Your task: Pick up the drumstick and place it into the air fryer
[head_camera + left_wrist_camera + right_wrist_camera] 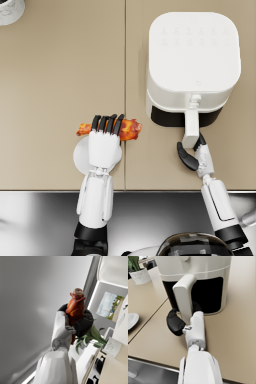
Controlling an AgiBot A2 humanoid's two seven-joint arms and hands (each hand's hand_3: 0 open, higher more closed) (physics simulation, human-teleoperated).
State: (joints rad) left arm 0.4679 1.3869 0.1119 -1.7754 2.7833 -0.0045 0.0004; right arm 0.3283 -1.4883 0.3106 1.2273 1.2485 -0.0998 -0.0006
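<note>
My left hand (104,142) grips the brown roasted drumstick (129,129), which lies crosswise just above a small white plate (80,156). The left wrist view shows the drumstick (76,306) standing up out of the closed fingers of that hand (81,324). The white air fryer (192,55) stands at the back right, its dark front and long white handle (191,129) facing me. My right hand (194,156) wraps around the end of that handle; in the right wrist view the thumb (175,324) is on one side of the handle (184,293) and the fingers are on the other.
A marbled plant pot (10,10) stands at the far left corner of the beige counter and shows again as the pot (140,276) in the right wrist view. The plate's rim (131,319) lies left of the fryer. A steel strip (45,220) borders the counter's near edge.
</note>
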